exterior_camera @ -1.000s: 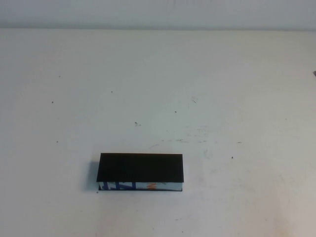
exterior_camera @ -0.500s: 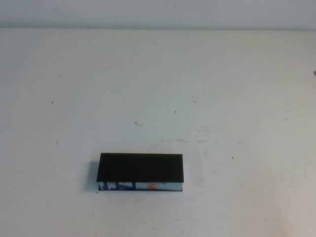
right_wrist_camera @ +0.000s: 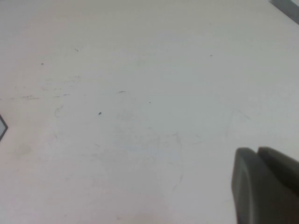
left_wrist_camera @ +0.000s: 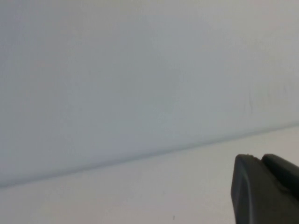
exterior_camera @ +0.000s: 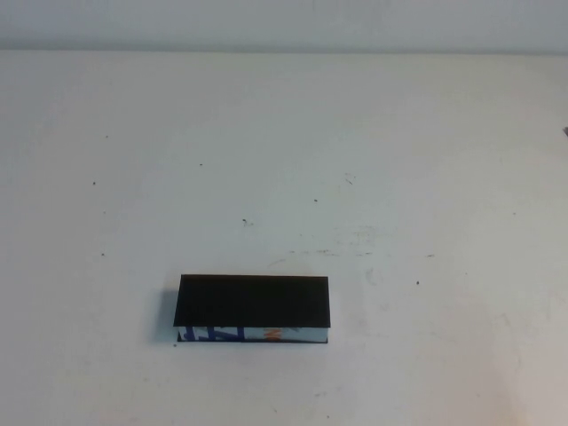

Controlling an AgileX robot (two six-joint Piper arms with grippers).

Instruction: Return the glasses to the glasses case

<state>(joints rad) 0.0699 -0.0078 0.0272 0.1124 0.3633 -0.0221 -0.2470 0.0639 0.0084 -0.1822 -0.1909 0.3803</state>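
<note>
The glasses case [exterior_camera: 253, 304] lies in the near middle of the white table, with its black top up and its blue, white and orange patterned side facing me. It looks closed. The glasses show in no view. Neither arm shows in the high view. In the left wrist view my left gripper [left_wrist_camera: 259, 159] is shut and empty above bare table near the back wall. In the right wrist view my right gripper [right_wrist_camera: 257, 152] is shut and empty over the table. A dark corner of the case [right_wrist_camera: 2, 127] shows at that view's edge.
The white table [exterior_camera: 355, 160] bears small dark specks and faint scuff marks. A pale wall [left_wrist_camera: 140, 70] rises behind its far edge. A grey object [right_wrist_camera: 287, 7] pokes in at the table's right edge.
</note>
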